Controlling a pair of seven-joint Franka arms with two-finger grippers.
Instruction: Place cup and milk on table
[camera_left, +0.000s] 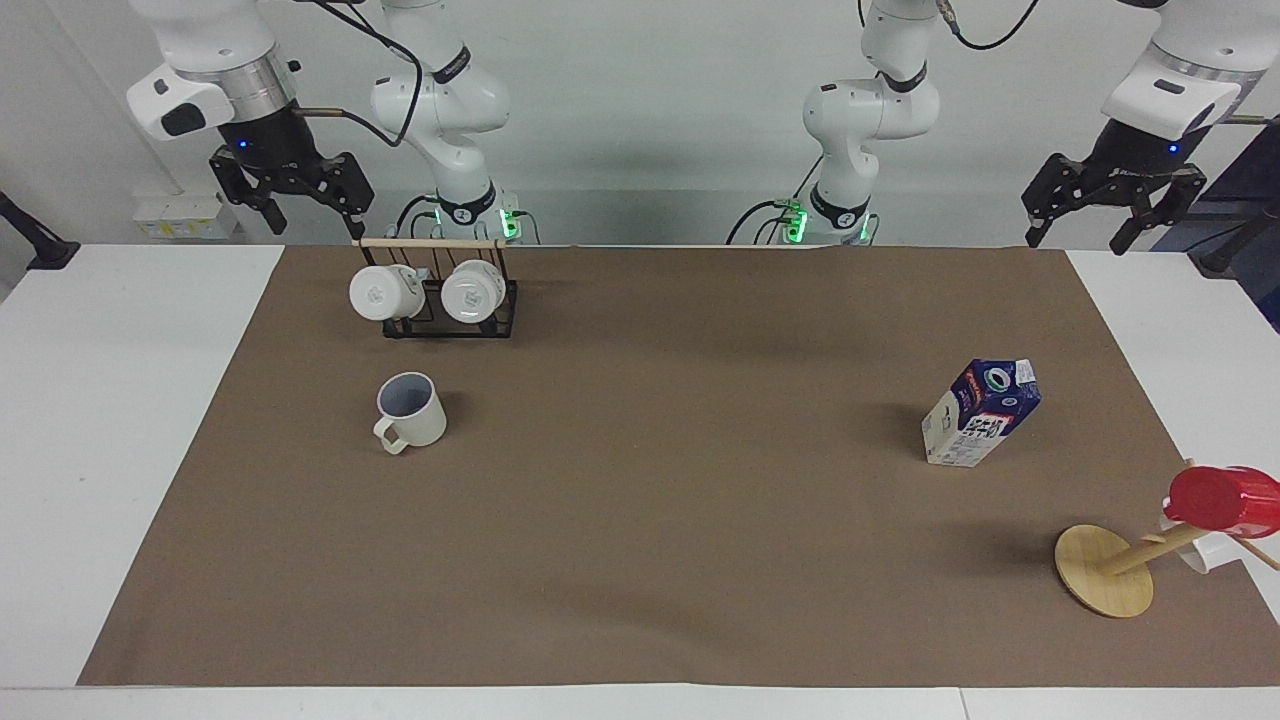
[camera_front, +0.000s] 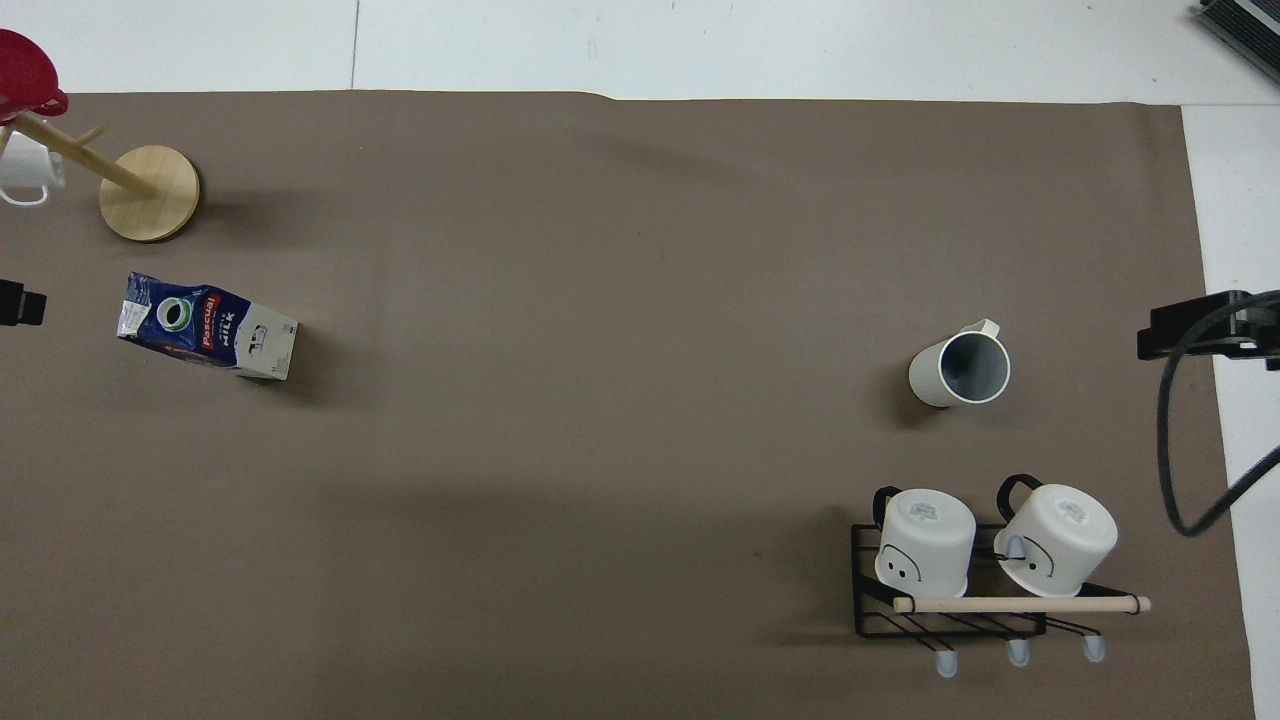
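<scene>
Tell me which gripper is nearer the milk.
Left. The left gripper hangs open above the table edge at the milk's end; the right gripper hangs open near the mug rack.

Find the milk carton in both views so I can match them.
Facing view: the milk carton stands on the mat at the picture's right, above the wooden cup tree.
Overhead view: the milk carton at the left, below the tree.
Shared landmark: the wooden cup tree.

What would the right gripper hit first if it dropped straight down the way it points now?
Probably bare table beside the mug rack. The open right gripper hangs near the rack's wooden bar; depth is unclear.
</scene>
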